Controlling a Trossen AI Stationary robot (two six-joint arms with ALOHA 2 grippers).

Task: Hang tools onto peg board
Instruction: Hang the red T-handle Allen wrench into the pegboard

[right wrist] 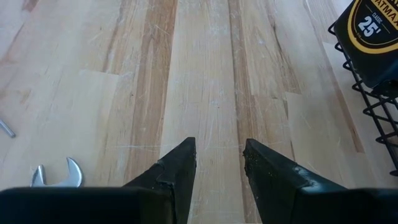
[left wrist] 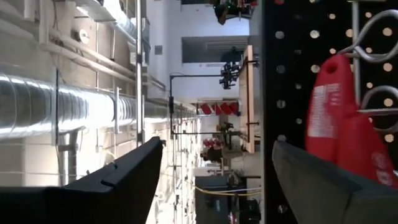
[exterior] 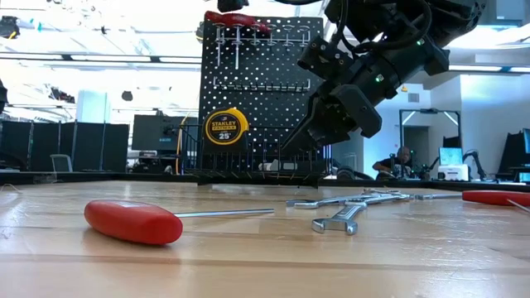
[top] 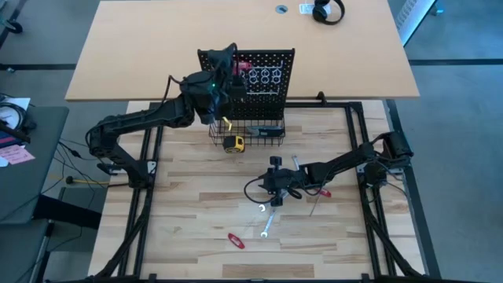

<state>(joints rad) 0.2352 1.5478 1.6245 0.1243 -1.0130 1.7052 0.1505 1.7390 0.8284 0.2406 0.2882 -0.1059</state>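
The black peg board (top: 271, 75) stands upright at the table's far side. Red-handled screwdrivers (left wrist: 336, 118) hang on it in metal ring hooks (left wrist: 373, 46) and also show at the board's top in the low view (exterior: 236, 21). My left gripper (left wrist: 217, 143) is open and raised at the board's upper left (top: 224, 71), with a screwdriver just outside one finger. My right gripper (right wrist: 219, 149) is open with nothing between its fingers. It hovers low over the table's middle (top: 271, 185), near a silver wrench (right wrist: 59, 174). My left gripper stands open beside the hung screwdrivers. One finger (left wrist: 323, 180) overlaps a red handle (left wrist: 348, 149) in the left wrist view, and I cannot tell whether it touches it.
A yellow tape measure (top: 233, 143) sits in the black wire basket (top: 263, 134) at the board's base. Loose on the table lie silver wrenches (top: 267, 228) (exterior: 348, 211), a red-handled screwdriver (exterior: 132, 221) near the front edge, and another red-handled tool (top: 321, 191) under the right arm.
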